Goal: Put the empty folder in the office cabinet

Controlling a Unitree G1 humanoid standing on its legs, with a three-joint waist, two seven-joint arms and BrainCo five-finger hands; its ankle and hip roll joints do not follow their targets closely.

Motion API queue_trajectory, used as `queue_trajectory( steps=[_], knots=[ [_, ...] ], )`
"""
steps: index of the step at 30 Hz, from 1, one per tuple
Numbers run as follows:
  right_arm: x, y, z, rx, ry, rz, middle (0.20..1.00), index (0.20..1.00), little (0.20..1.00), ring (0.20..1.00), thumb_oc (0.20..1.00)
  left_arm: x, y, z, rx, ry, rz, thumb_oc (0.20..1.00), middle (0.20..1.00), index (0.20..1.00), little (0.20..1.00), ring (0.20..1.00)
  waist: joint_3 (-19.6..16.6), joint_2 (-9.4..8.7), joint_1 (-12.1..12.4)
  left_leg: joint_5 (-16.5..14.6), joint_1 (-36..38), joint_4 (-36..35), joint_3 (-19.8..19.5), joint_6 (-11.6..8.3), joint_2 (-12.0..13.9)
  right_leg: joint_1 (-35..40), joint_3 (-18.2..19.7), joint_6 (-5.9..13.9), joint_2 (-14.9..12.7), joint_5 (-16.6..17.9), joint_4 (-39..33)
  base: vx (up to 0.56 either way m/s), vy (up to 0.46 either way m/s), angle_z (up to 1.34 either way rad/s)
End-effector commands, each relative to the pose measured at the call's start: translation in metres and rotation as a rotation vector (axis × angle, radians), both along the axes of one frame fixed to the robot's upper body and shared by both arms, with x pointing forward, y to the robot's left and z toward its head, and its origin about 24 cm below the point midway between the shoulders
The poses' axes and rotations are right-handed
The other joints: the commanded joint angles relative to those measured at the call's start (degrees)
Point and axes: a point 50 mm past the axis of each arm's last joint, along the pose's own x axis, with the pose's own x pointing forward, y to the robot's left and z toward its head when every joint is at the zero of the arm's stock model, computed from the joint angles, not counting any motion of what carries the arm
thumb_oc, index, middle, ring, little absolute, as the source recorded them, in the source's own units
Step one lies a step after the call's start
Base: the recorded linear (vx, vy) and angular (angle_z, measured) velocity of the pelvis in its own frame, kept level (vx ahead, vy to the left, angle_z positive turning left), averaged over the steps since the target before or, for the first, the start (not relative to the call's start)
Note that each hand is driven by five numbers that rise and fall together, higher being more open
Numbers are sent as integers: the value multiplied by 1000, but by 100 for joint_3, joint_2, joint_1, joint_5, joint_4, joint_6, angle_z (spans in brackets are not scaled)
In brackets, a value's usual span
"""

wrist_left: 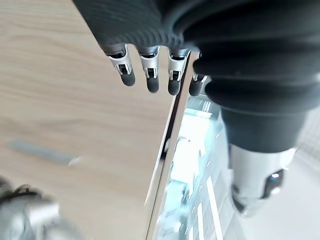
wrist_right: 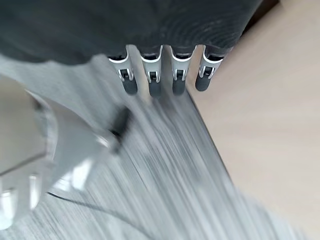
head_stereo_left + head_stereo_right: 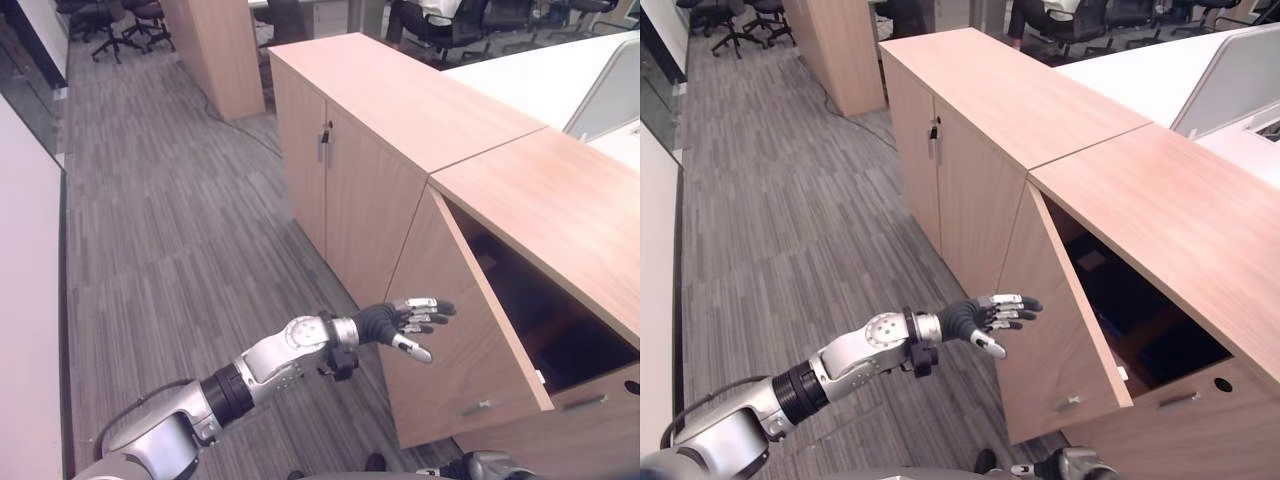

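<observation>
The office cabinet (image 3: 560, 190) is of light wood, and its door (image 3: 460, 330) stands ajar with a small metal handle (image 3: 477, 407) low on it. The inside (image 3: 1140, 320) is dark, with dark shapes on a shelf; I cannot tell a folder among them. My left hand (image 3: 405, 320) reaches out at the door's outer face, fingers straight, holding nothing. In the left wrist view its fingers (image 1: 150, 75) hang just off the door panel (image 1: 75, 125) by the door's edge. My right hand's fingers (image 2: 152, 75) are straight and empty, low over the floor beside a wood face (image 2: 270, 115).
A second cabinet (image 3: 340, 180) with closed doors and a key in its lock (image 3: 325, 135) adjoins on the left. Beyond it stand a wooden column (image 3: 215, 50), office chairs (image 3: 120, 25) and a white desk (image 3: 540, 75) with a seated person (image 3: 430, 15). Grey plank floor (image 3: 180, 220) lies open to the left.
</observation>
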Motion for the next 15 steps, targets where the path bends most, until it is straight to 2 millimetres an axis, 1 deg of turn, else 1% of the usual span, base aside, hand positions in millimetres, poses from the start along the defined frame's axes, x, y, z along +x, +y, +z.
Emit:
queue_trajectory(
  steps=[1,2,3,5,6,8,11,12,15],
  knots=[
    [-165,14,-12,-9,584,133,1000,1000,1000,1000,1000,26,-2,27,-47,-130,92,1000,1000,1000,1000,1000,81,-375,-192,-198,-211,-85,-21,-156,-10,376,64,549,-304,-532,4,-3,-24,-4],
    [-174,13,-11,-19,610,114,1000,1000,1000,1000,1000,28,1,25,-35,-132,112,1000,1000,1000,1000,1000,90,-371,-205,-224,-200,-85,-18,-163,4,383,75,552,-288,-557,4,-23,-23,-5],
    [-180,13,-10,-24,629,102,1000,1000,1000,1000,1000,28,3,23,-27,-138,119,1000,1000,1000,1000,1000,83,-375,-217,-188,-232,-85,-20,-156,1,346,77,547,-292,-533,4,-30,-28,-1],
    [-193,20,-8,10,655,38,1000,1000,1000,1000,1000,28,6,22,-29,-133,149,1000,1000,1000,1000,1000,111,-382,-266,-183,-241,-85,-10,-163,15,329,103,533,-269,-549,4,-39,-36,-1],
    [-196,21,-7,19,658,20,1000,1000,1000,1000,1000,29,7,21,-28,-131,161,1000,1000,1000,1000,1000,112,-382,-277,-185,-242,-85,-6,-165,20,324,109,530,-264,-552,4,-22,-30,0],
    [-196,20,-6,18,656,8,1000,1000,1000,1000,1000,29,9,20,-28,-130,171,1000,1000,1000,1000,1000,107,-384,-289,-174,-256,-85,-3,-168,27,309,110,528,-262,-551,4,0,0,0],
    [-190,19,-7,24,655,40,1000,1000,1000,1000,1000,29,11,20,-25,-132,182,1000,1000,1000,1000,1000,123,-401,-293,-163,-260,-85,5,-177,46,300,131,508,-238,-574,4,-3,-11,0],
    [-189,19,-7,27,653,42,1000,1000,1000,1000,1000,29,10,20,-23,-132,183,1000,1000,1000,1000,1000,128,-400,-295,-196,-227,-85,2,-187,57,327,147,507,-223,-603,4,0,0,0],
    [-187,18,-6,40,642,36,1000,1000,1000,1000,1000,30,9,20,-13,-138,188,1000,1000,1000,1000,1000,128,-423,-322,-159,-247,-85,8,-187,61,306,159,494,-214,-587,4,0,0,0]
  ],
)
